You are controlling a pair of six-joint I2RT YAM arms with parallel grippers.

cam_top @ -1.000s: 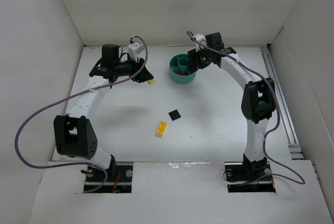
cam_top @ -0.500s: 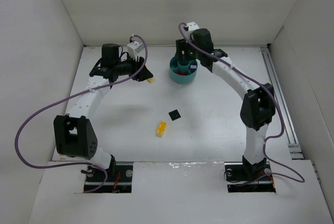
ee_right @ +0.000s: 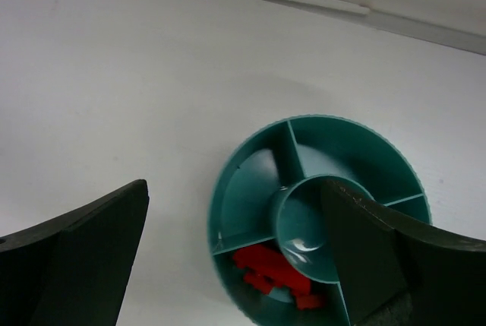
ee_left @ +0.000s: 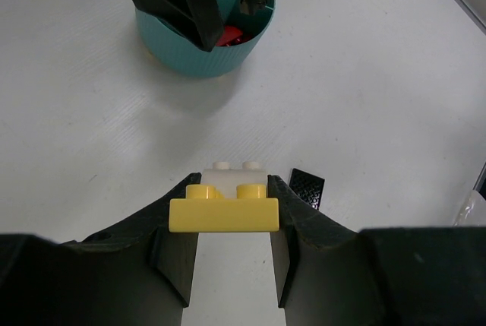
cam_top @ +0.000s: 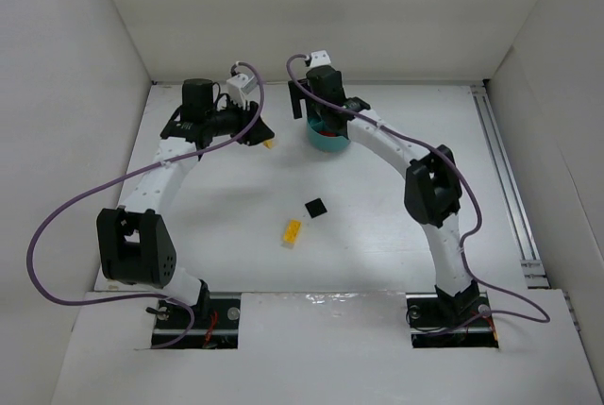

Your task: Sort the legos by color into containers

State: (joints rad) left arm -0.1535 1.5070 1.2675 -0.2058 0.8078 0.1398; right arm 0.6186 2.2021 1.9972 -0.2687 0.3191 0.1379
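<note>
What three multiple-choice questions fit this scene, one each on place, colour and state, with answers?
1. Where do the red legos lie?
A. spread over two wedges
B. in one wedge compartment of the teal dish
C. in its central cup

2. What colour is the held lego in the left gripper?
A. yellow
B. black
C. red

3. How is the right gripper?
A. shut on a lego
B. shut, empty
C. open, over the dish

Answers:
1 B: the right wrist view shows them in one wedge, and the central cup is bare.
2 A: the left wrist view shows a yellow brick clamped between the fingers.
3 C: its fingers stand wide apart with nothing between them.
</note>
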